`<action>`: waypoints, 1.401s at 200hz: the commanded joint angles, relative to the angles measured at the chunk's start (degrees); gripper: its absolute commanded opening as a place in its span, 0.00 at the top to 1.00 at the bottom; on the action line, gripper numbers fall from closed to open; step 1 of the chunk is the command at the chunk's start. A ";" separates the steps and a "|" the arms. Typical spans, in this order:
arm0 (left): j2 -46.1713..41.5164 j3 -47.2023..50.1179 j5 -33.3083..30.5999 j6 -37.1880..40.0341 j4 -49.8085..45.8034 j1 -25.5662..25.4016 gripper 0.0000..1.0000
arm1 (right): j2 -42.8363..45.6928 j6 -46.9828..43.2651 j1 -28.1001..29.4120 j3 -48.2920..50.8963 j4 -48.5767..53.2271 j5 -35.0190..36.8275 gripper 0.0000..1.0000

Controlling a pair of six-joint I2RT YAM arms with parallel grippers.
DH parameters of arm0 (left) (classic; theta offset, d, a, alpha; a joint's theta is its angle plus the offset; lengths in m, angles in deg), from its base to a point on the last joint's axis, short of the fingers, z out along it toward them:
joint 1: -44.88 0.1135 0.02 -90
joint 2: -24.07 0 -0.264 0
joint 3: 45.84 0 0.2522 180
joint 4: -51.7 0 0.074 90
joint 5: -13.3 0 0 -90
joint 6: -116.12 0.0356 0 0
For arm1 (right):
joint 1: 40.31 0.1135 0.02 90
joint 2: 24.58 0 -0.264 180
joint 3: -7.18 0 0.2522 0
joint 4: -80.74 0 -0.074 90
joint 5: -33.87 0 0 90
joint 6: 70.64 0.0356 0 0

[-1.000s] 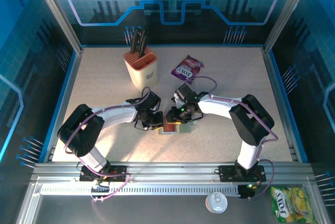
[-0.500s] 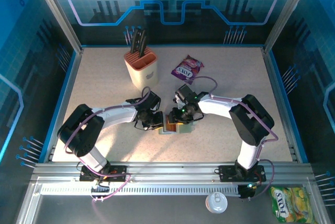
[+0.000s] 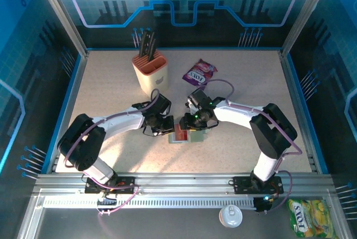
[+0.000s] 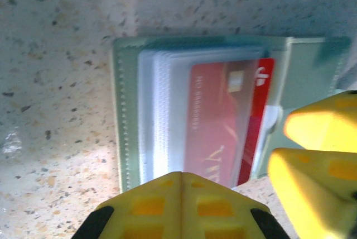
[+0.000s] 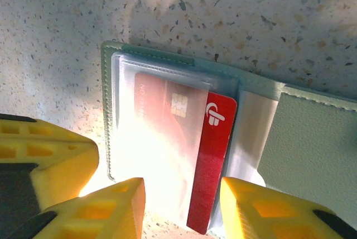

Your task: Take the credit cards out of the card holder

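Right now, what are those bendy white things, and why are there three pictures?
They are a robot's left arm and right arm, bolted to a table. Each ends in a gripper, a hand with two yellow fingers. The big picture is taken from above. The other two come from little cameras on the wrists.

On the table lie an open card holder, a knife block and a purple snack packet. A red card pokes partly out of a clear sleeve in the holder.

The right gripper is open, with a finger on each side of that card's end, not gripping it yet. The left gripper looks closed at the holder's edge.
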 commanded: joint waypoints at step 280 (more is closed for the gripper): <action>1.96 0.05 -1.13 3.03 -2.54 0.51 0.96 | 3.42 1.02 -0.12 4.37 -3.88 -2.81 0.57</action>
